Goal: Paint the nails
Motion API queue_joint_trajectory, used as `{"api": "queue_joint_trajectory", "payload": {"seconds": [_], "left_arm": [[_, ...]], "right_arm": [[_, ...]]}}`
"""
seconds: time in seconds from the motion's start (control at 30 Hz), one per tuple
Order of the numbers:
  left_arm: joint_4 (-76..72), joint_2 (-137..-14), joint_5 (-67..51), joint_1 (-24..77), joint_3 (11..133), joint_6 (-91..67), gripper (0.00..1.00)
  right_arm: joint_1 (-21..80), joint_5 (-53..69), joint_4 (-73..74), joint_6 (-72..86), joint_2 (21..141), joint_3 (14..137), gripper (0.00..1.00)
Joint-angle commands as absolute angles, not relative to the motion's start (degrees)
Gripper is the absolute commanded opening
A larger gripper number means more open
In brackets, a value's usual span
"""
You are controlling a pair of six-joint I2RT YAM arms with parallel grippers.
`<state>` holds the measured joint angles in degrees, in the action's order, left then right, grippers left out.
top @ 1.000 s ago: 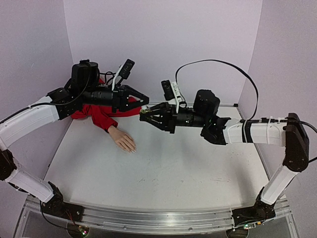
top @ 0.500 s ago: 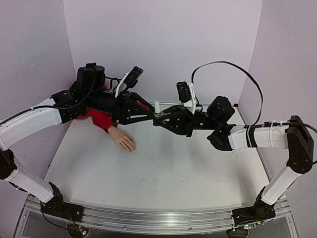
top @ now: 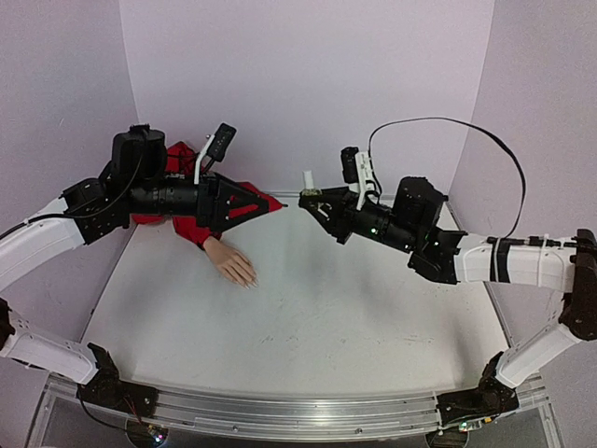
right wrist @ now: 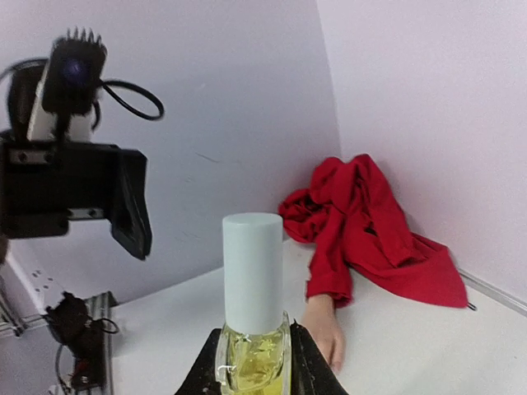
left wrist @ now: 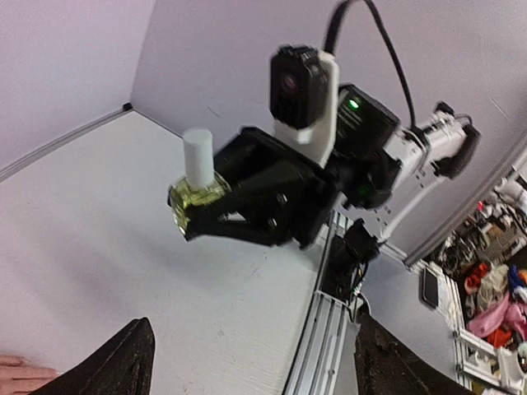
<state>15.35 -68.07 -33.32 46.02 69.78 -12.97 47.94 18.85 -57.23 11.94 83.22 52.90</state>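
Nails (top: 246, 279) tip the mannequin hand (top: 229, 262) lying flat on the counter's (top: 326, 317) left half, nearer than and below the left pincer (top: 274, 200), spread wide and empty, and the right pincer (top: 313, 198) clamping a white-capped bottle (top: 309, 181), with the red sleeve (top: 187, 222) bunched toward the far left corner.

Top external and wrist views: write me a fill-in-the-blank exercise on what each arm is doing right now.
The bottle is gripped by the ___ arm.
Its cap is ___ in colour.
The left gripper, holding nothing, is ___.
The mannequin hand wears a ___ sleeve.
Missing words: right; white; open; red.
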Motion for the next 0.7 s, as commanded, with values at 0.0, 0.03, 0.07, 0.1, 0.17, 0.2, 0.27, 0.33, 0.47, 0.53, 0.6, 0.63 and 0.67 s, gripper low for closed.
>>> {"api": "queue_joint_trajectory", "payload": {"seconds": [0.0,0.03,0.07,0.1,0.17,0.2,0.27,0.33,0.47,0.53,0.6,0.63,0.67], "left_arm": [[16.0,-69.7,-20.8,45.6,75.8,-21.6,0.84],[15.9,-70.4,-20.1,45.6,76.6,-22.9,0.83],[16.0,-71.2,-19.8,45.6,77.5,-23.9,0.83],[15.9,-72.0,-19.7,45.6,78.3,-24.7,0.82],[15.9,-73.7,-19.8,45.5,79.8,-26.0,0.79],[16.0,-74.4,-20.0,45.6,80.4,-26.5,0.78],[15.9,-75.6,-20.8,45.6,81.3,-27.1,0.75],[15.9,-76.1,-21.3,45.5,81.4,-27.4,0.73],[15.9,-76.7,-21.2,45.6,80.9,-27.6,0.64],[15.9,-77.1,-21.5,45.6,81.0,-27.6,0.56],[15.9,-77.6,-21.8,45.6,81.1,-27.7,0.50],[15.9,-77.7,-21.9,45.6,81.1,-27.7,0.48],[15.9,-77.8,-22.0,45.6,81.0,-27.7,0.46]], "right_arm": [[53.9,-1.8,-52.2,3.8,84.3,59.1,0.00],[55.3,-4.7,-51.3,2.6,85.2,60.2,0.00],[56.6,-7.2,-50.6,1.3,86.1,61.2,0.00],[57.7,-9.2,-50.2,0.6,86.9,62.1,0.00],[59.6,-11.8,-49.9,0.5,88.4,63.3,0.00],[60.6,-13.1,-50.0,-1.4,89.0,63.7,0.00],[62.1,-14.6,-49.9,-2.1,90.0,64.7,0.00],[63.1,-15.3,-50.0,-2.2,90.7,65.4,0.00],[64.0,-15.4,-50.8,-2.6,91.7,66.1,0.00],[64.2,-15.4,-51.1,-2.6,92.1,66.5,0.00],[64.4,-15.5,-51.3,-2.7,92.4,66.9,0.00],[64.6,-15.8,-51.4,-2.7,92.5,67.0,0.00],[64.7,-16.2,-51.5,-2.7,92.5,67.1,0.00]]}}
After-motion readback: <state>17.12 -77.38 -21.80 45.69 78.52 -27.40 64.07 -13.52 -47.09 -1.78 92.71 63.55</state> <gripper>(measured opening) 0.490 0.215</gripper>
